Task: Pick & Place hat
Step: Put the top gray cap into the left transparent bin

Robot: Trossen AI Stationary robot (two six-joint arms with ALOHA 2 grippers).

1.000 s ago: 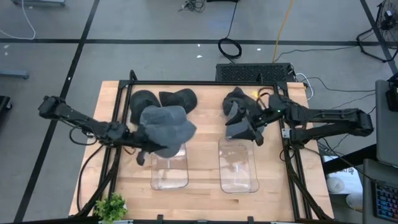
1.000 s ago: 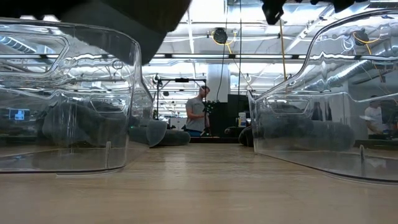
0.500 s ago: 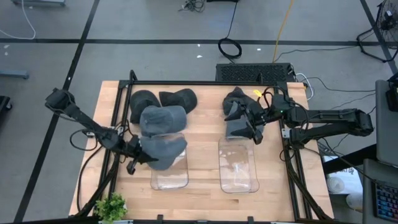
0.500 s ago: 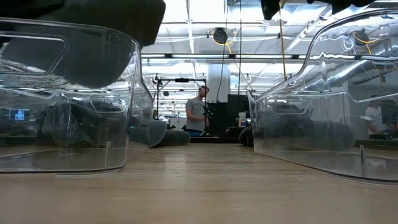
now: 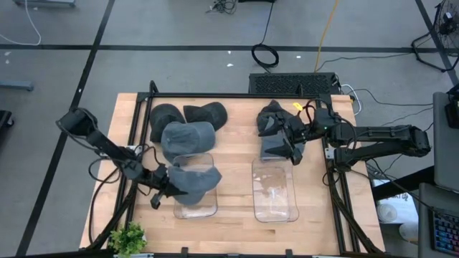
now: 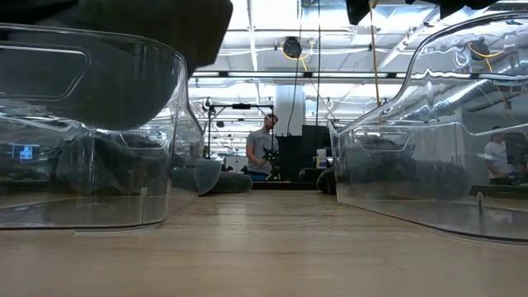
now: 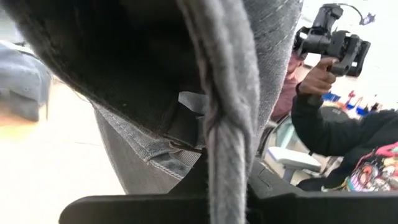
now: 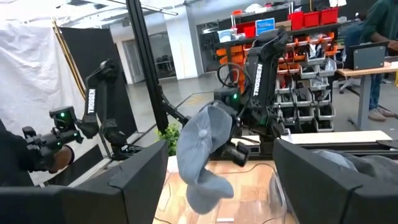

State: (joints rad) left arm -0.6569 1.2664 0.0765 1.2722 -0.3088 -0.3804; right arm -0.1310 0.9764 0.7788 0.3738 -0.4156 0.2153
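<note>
The grey hat (image 5: 192, 180) hangs over the left clear bin (image 5: 195, 204), a bit left of the middle of the high view, with part of it dipping down inside the bin's walls. The left gripper (image 5: 162, 190) is clenched on the hat's edge, and the left wrist view is filled with the hat's dark inside. So this looks like the placing step. Next, the gripper likely needs to let go so the hat drops fully into the bin. More hats (image 5: 188, 135) lie in a pile just above the bin on the wooden table (image 5: 237, 208). In the upper right, the right gripper (image 5: 287, 148) sits with its fingers apart over another dark hat (image 5: 271, 143), beside the empty right bin (image 5: 275, 192).
</note>
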